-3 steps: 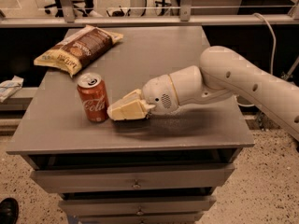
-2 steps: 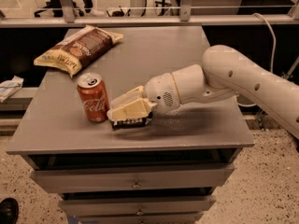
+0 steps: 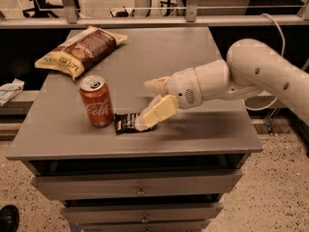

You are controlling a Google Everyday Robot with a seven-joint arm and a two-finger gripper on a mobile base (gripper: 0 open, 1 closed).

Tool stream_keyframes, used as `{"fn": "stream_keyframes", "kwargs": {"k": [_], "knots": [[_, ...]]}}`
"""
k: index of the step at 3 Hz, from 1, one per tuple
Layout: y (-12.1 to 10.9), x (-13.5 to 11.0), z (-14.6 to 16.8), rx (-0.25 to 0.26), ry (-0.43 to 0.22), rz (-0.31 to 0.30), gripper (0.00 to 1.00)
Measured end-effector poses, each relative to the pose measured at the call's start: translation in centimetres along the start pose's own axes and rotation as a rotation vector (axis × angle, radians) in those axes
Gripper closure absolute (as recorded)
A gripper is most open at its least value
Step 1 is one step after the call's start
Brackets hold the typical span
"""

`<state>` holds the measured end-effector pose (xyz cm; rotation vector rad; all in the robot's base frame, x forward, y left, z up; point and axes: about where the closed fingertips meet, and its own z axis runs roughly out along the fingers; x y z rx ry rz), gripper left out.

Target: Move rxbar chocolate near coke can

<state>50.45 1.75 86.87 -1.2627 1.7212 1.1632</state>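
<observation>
The rxbar chocolate [image 3: 126, 123] lies flat near the table's [image 3: 207, 129] front edge, just beside the upright coke can [image 3: 97, 102], on its right. The gripper [image 3: 146, 104] sits at the bar's right end with its fingers spread apart; the lower finger overlaps the wrapper, and the upper one is raised clear. The white arm [image 3: 260, 74] reaches in from the right. A brown-and-yellow chip bag [image 3: 81, 50] lies at the back left.

One can [image 3: 96, 103], one rxbar [image 3: 126, 123], one bag [image 3: 79, 51], one tool [image 3: 145, 105] over rxbar
</observation>
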Motion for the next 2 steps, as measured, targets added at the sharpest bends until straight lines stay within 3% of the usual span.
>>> {"fn": "stream_keyframes", "kwargs": {"k": [1, 2], "knots": [[-3.3, -0.29, -7.24, 0.164, 0.024, -0.135, 0.0], [-3.67, -1.09, -8.09, 0.185, 0.02, -0.166, 0.0]]}}
